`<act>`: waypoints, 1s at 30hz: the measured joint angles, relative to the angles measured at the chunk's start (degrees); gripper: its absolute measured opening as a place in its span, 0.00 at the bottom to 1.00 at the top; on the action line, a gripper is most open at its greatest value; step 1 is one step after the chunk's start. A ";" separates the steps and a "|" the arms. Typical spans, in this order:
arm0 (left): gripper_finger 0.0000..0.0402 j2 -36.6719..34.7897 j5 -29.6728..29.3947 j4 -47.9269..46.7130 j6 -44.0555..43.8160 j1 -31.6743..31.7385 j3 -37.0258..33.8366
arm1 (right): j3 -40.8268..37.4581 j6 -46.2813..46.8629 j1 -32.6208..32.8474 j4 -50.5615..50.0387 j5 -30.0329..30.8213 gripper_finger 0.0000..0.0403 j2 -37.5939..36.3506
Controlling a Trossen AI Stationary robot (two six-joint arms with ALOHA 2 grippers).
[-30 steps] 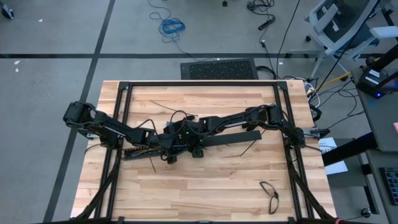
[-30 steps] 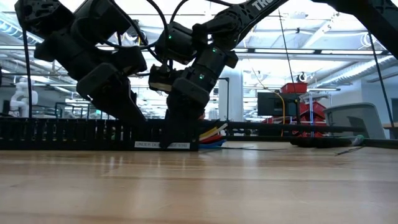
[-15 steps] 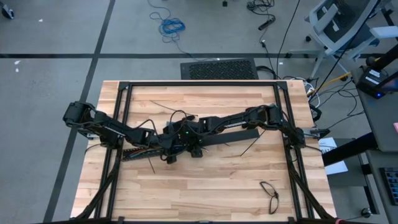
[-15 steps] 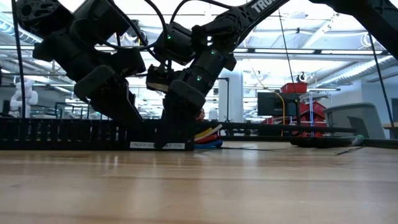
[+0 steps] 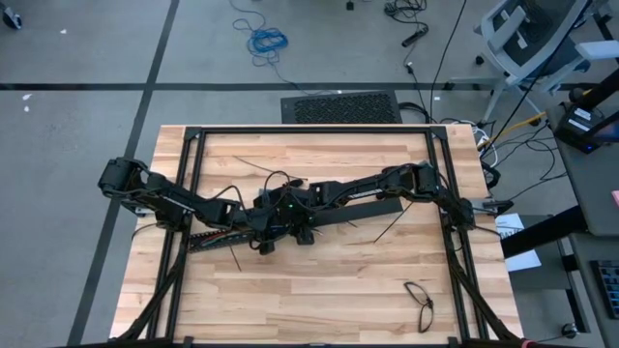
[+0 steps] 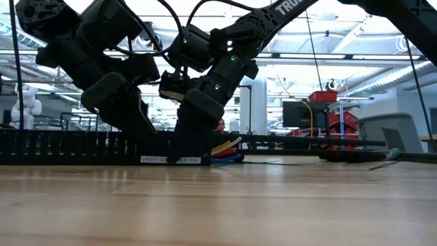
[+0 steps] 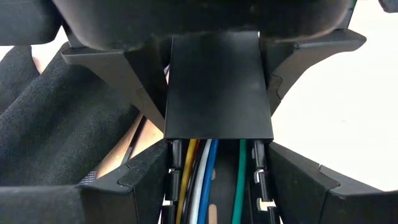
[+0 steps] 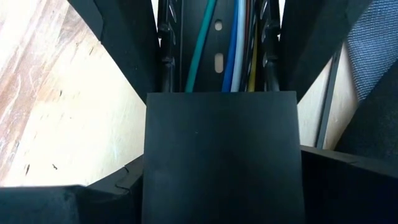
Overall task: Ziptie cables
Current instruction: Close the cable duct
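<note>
A long black slotted bar (image 5: 208,237) lies across the table's middle, with a flat black cover (image 5: 363,213) over its right stretch. The cables run along inside it: yellow, white, blue and green (image 7: 239,180), also seen in the right wrist view (image 8: 199,56) and poking out in the low view (image 6: 229,147). My left gripper (image 7: 214,186) and my right gripper (image 8: 221,186) meet nose to nose over the bar (image 5: 276,224). Each slants down and is closed across it. My left gripper has the slotted bar between its two fingers, one on each side wall (image 7: 174,174), where the cables lie uncovered just short of the cover's end. The fingers slant down from the table's left and lie across the bar, which rests on the table. My right gripper has the covered stretch of the bar between its two fingers, at the cover's long edges (image 8: 149,186) near its end. It slants down from the table's right, across the bar. The fingertips themselves are hidden under the cover's edge.
Thin straight black strips lie loose on the wood (image 5: 387,229) (image 5: 253,166). A loop of black cable (image 5: 421,302) lies near the front right. Black frame rails (image 5: 189,184) (image 5: 450,193) run along the table's left and right sides.
My right gripper has tipped a little, and the white-labelled part of the bar under it has slid slightly toward the table's left. My left gripper has kept still.
</note>
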 joint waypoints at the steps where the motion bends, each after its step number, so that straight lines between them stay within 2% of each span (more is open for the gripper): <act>1: 0.60 0.00 0.00 -0.02 0.00 0.00 0.00 | 0.00 0.00 0.00 -0.09 0.00 0.64 0.00; 14: 0.60 0.00 0.09 -0.80 -0.05 0.00 0.12 | 0.22 -0.02 0.00 -1.52 0.07 0.64 -0.02; 18: 0.60 0.00 0.13 -1.67 -2.72 0.08 0.24 | 0.24 -0.02 0.00 -1.70 0.04 0.64 -0.04; 30: 0.77 0.07 2.51 -9.37 -2.99 0.20 0.87 | 0.24 -0.02 0.02 -2.03 0.03 0.64 -0.09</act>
